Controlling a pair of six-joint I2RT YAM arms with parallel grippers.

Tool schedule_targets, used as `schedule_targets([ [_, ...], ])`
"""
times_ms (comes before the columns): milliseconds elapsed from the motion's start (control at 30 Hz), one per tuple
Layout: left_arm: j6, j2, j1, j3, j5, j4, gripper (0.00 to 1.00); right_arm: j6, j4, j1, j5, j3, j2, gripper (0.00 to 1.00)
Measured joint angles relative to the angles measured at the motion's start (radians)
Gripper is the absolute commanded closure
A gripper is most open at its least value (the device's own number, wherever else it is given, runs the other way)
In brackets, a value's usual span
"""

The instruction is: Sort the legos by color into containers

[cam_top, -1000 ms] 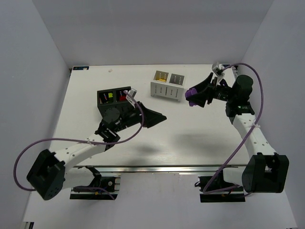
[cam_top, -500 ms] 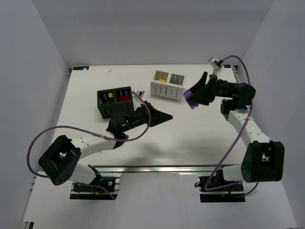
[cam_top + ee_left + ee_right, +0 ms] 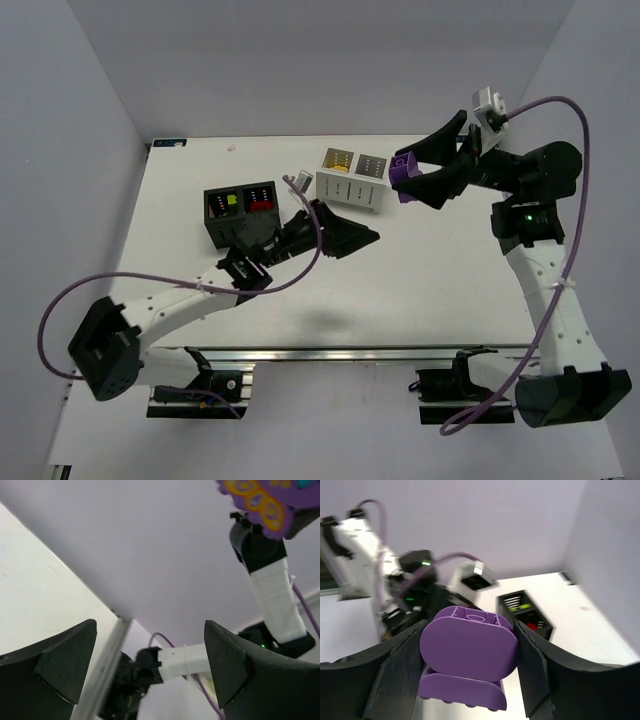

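Observation:
My right gripper (image 3: pixel 416 170) is shut on a purple lego (image 3: pixel 404 169), held in the air just right of the white container (image 3: pixel 350 190). In the right wrist view the rounded purple lego (image 3: pixel 468 649) fills the gap between both fingers (image 3: pixel 397 665). The white container holds yellow bricks (image 3: pixel 337 160) in its left cell. The black container (image 3: pixel 238 228) holds lime green (image 3: pixel 231 201) and red bricks (image 3: pixel 258 203). My left gripper (image 3: pixel 357 241) hangs open and empty over the table's middle, in front of the containers. Its wrist view shows the gripper (image 3: pixel 150 655) wide open.
The black container (image 3: pixel 527 612) appears beyond the held lego in the right wrist view, with the left arm's wrist (image 3: pixel 472 580) beside it. Grey walls close in the table (image 3: pixel 430 270) on three sides.
My right arm has lifted and carried the purple lego up and slightly left, closer to the white container. My left gripper has reached further right across the table, still open.

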Motion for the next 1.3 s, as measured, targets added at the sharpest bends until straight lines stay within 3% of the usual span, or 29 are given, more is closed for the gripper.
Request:
schedule_targets([
  [100, 0.096, -0.117, -0.015, -0.004, -0.080, -0.099, 0.02, -0.150, -0.185, 0.008, 0.079, 0.030, -0.040, 0.94],
  [200, 0.117, -0.181, -0.016, -0.026, -0.118, -0.094, 0.02, -0.205, -0.262, 0.011, 0.103, 0.018, -0.044, 0.94],
  [400, 0.080, -0.169, -0.012, -0.051, -0.137, -0.112, 0.02, -0.362, -0.428, 0.018, 0.115, 0.015, -0.021, 0.94],
  [733, 0.156, -0.183, 0.005, 0.187, -0.232, -0.457, 0.02, -0.864, -0.838, 0.070, 0.125, 0.089, -0.063, 0.97],
  [1000, 0.207, -0.167, 0.007, 0.278, -0.233, -0.607, 0.02, -1.098, -0.998, 0.132, 0.141, 0.086, -0.101, 0.97],
  [1300, 0.238, -0.087, 0.008, 0.328, -0.126, -0.699, 0.02, -1.213, -1.069, 0.265, 0.264, 0.053, -0.085, 0.98],
])
